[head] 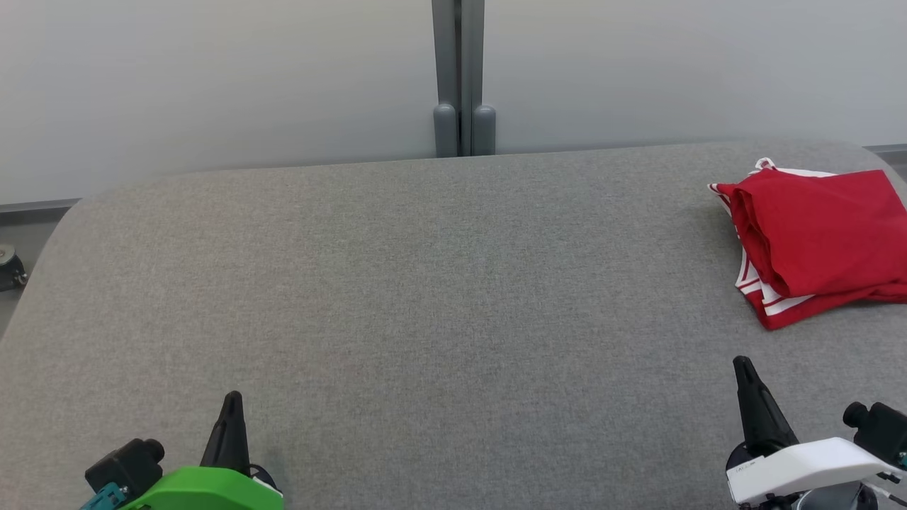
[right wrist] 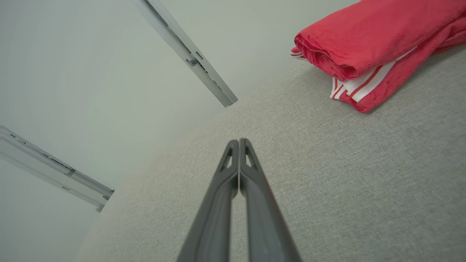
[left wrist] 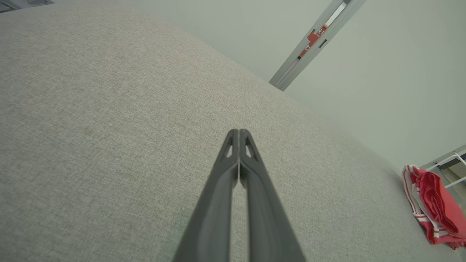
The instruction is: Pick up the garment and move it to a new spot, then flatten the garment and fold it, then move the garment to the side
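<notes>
A grey fabric-covered table [head: 425, 297] with rounded far corners is spread across most of the head view. Pale, plain wall panels [head: 212, 78] are set right behind its far edge. The panels are split by a grey upright post [head: 459, 64], ended at the bottom by two rounded caps [head: 464, 131]. A strip of floor [head: 21, 237] is glimpsed past the table's left corner, with a small dark round fitting [head: 8, 269] on it. In the left wrist view orange-red labels [left wrist: 314, 36] are stuck on the post, and a white frame [left wrist: 446, 160] is seen beyond the table's edge. A second post [right wrist: 54, 171] is shown in the right wrist view. Everything is lit softly and evenly.
</notes>
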Controlling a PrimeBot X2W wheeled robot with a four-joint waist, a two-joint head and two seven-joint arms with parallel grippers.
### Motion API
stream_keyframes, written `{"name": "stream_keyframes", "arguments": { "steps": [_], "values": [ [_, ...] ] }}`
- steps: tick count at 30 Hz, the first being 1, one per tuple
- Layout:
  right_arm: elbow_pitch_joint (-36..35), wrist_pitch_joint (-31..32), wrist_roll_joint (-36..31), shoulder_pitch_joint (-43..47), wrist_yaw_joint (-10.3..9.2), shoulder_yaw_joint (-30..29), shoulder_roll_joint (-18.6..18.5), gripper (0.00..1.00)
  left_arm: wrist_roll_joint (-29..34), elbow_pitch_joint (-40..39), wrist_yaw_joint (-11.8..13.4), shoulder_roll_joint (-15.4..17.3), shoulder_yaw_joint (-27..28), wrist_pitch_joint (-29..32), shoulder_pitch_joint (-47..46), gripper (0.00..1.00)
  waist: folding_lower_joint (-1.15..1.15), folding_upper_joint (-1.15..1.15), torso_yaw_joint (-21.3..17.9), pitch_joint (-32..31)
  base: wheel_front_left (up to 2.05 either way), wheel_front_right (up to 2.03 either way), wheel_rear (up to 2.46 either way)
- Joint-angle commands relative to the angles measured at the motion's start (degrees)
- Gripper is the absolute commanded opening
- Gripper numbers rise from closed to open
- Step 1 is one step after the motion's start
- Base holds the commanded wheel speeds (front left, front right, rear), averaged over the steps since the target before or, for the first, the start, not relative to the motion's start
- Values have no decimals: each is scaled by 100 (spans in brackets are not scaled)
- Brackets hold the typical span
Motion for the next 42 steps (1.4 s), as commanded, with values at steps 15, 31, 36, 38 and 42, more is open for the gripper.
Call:
{"name": "stream_keyframes", "arguments": {
  "steps": [15, 31, 36, 38, 42],
  "values": [
    [193, 198, 1311, -420, -2, -57, -58, 0, -1181, -62, -190, -69, 346, 312, -329, 0, 0, 0, -9, 24, 0, 0, 0],
    [413, 378, 2365, -664, -3, -108, -55, 0, -2147, -54, -339, -143, 606, 589, -461, 0, 0, 0, -18, 49, 0, 0, 0],
    [474, 433, 2668, -736, -3, -125, -51, 0, -2435, -52, -387, -166, 676, 663, -497, 0, 0, 0, -21, 57, 0, 0, 0],
    [503, 452, 2786, -760, -3, -133, -49, 0, -2533, -51, -402, -174, 706, 700, -517, 0, 0, 0, -22, 60, 0, 0, 0],
    [583, 522, 3164, -846, -4, -158, -42, 0, -2885, -47, -458, -203, 802, 799, -558, 0, 0, 0, -26, 71, 0, 0, 0]
  ]
}}
